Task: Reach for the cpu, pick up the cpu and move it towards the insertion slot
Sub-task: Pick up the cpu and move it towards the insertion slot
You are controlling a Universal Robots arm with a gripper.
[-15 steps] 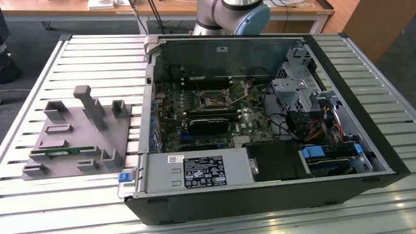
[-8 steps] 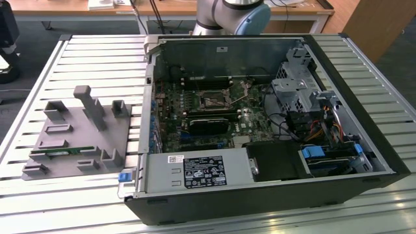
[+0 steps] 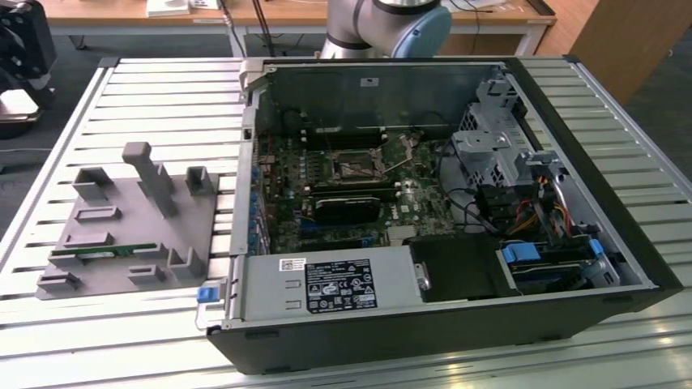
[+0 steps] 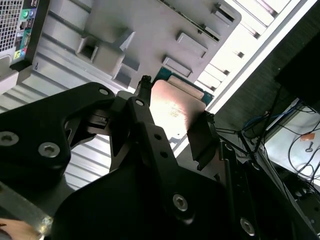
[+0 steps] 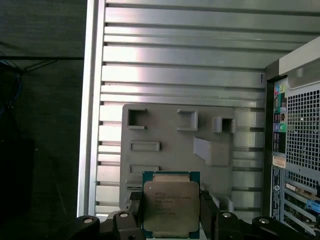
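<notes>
My gripper [image 5: 171, 216] is shut on the cpu [image 5: 171, 202], a square chip with a silvery top and a green rim, clamped between two black fingers [image 5: 209, 212]. In the second wrist view the cpu [image 4: 172, 112] reflects light between the same fingers [image 4: 142, 107]. The chip hangs in the air well above the grey parts fixture [image 5: 175, 145]. The insertion slot [image 3: 355, 168] is a small dark square socket with a metal frame on the motherboard inside the open computer case [image 3: 562, 267].
The grey fixture [image 3: 130, 227] lies on the slatted metal table [image 3: 162, 89] at the exterior view's left, with a green memory stick [image 3: 103, 254] in it. A black cooler block [image 3: 346, 208] sits near the socket. The arm's base [image 3: 384, 24] stands behind the case.
</notes>
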